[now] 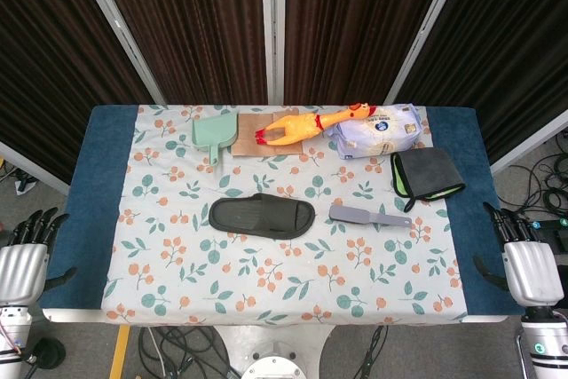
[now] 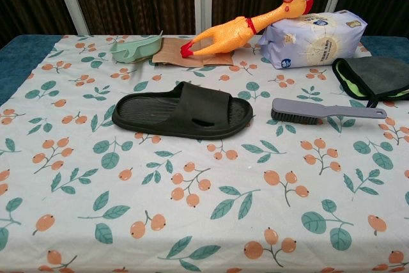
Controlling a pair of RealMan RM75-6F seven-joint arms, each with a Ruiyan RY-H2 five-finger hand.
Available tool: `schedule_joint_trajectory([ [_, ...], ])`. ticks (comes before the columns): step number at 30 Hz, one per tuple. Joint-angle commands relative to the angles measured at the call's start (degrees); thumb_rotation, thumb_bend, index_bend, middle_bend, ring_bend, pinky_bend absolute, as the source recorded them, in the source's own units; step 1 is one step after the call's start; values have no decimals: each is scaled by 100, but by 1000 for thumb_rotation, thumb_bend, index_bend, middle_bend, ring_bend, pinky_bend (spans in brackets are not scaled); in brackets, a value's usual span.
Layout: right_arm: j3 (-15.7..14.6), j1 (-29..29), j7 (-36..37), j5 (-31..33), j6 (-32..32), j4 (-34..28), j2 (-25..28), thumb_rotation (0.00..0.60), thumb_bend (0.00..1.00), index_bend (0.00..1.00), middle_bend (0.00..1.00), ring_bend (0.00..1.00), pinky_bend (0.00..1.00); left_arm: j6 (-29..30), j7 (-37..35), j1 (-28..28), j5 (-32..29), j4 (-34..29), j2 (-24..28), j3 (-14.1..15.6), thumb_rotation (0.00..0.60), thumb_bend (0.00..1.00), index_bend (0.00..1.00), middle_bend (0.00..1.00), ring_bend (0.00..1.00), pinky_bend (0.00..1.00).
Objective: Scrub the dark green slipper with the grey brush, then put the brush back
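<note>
The dark green slipper (image 1: 262,217) is lying mid-table, the grey brush (image 1: 369,217) just beside it, untouched; I am judging nothing begun yet. My left hand (image 1: 27,250) and right hand (image 1: 525,255) are resting released, holding nothing, at the edges of the floral tablecloth (image 1: 284,290), dark curtains (image 1: 195,15) hanging behind.

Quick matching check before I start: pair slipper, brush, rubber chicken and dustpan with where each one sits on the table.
Things:
1. dark green slipper
2. grey brush
3. rubber chicken
4. green dustpan

Places:
A. far edge, lying partly on brown cardboard
B. table middle
C. far left
D. just right of the slipper, handle pointing right

Pairs: 1-B, 2-D, 3-A, 4-C
</note>
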Motion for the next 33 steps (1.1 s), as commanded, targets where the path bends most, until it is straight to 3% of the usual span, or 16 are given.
schedule_joint_trajectory([
  [1, 8, 19, -25, 16, -30, -13, -4, 600, 182, 40, 168, 114, 192, -42, 8, -27, -26, 19, -21, -13, 600, 32, 216, 202, 108, 170],
  [11, 46, 185, -86, 186, -359, 0, -26, 600, 182, 40, 168, 114, 191, -133, 14, -95, -42, 1, -37, -26, 600, 32, 216, 202, 108, 169],
  [18, 239, 884, -174, 703, -1571, 328, -302, 600, 182, 40, 163, 114, 192, -120, -82, -77, 21, 58, -73, 29, 600, 32, 216, 202, 108, 169],
  [26, 469, 1853, -483, 1340, -2891, 1559, -1405, 600, 158, 40, 157, 114, 191, -77, -190, -37, 52, 136, -82, 64, 600, 32, 216, 203, 108, 170],
  [33, 519, 2365, -635, 1601, -3459, 2508, -2214, 600, 93, 40, 158, 114, 191, -97, -217, -49, 22, 133, -64, 42, 600, 32, 216, 202, 108, 170],
])
